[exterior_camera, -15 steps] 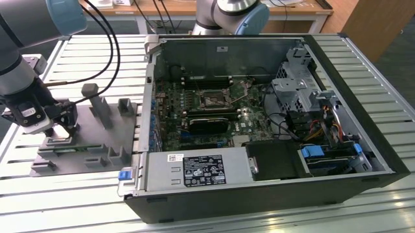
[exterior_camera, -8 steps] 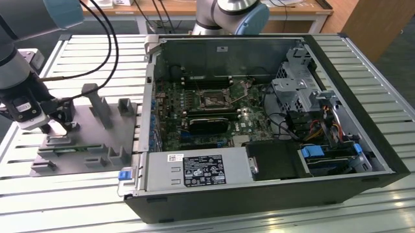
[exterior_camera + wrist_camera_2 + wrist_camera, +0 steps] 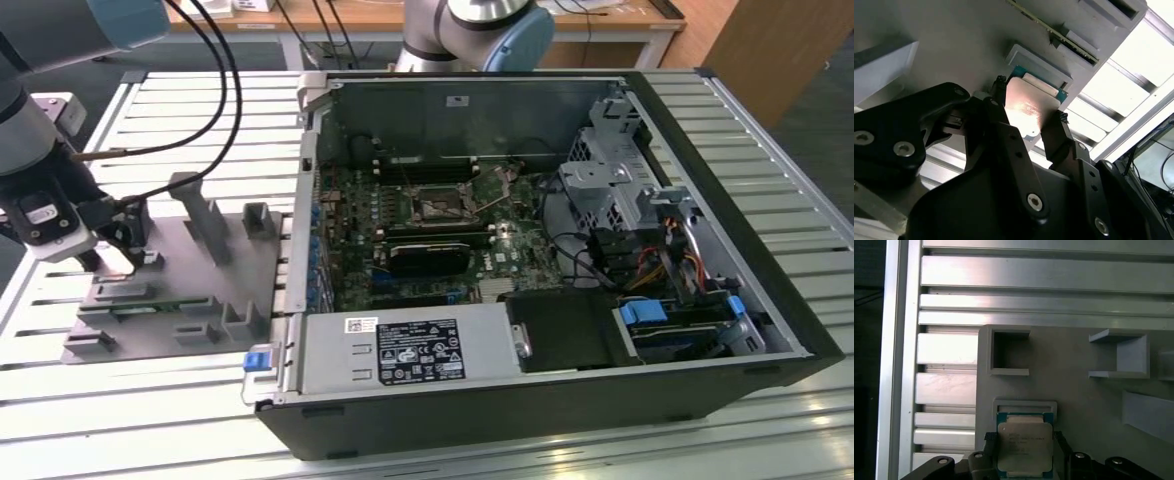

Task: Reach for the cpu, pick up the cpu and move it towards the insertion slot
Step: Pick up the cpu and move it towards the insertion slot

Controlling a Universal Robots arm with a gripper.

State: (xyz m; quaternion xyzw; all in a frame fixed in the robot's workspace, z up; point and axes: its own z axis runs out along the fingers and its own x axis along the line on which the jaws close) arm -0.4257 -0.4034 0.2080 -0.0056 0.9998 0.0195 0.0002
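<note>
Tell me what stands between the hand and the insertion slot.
In the exterior view, the fixture with its upright posts and then the case wall stand between the hand and the slot.

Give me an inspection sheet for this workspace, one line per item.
Surface: slatted metal table, carrying a grey fixture and an open computer case.
Job's things: the cpu lies on the fixture; the insertion slot sits on the board inside the case.
Clutter: a green memory module in the fixture.
Tool: the tool is down at the fixture, its fingers against opposite edges of the cpu.
Cables: black cables run over the table towards the tool; orange wires lie inside the case.
Surroundings: another arm's base and a wooden desk behind the table.
</note>
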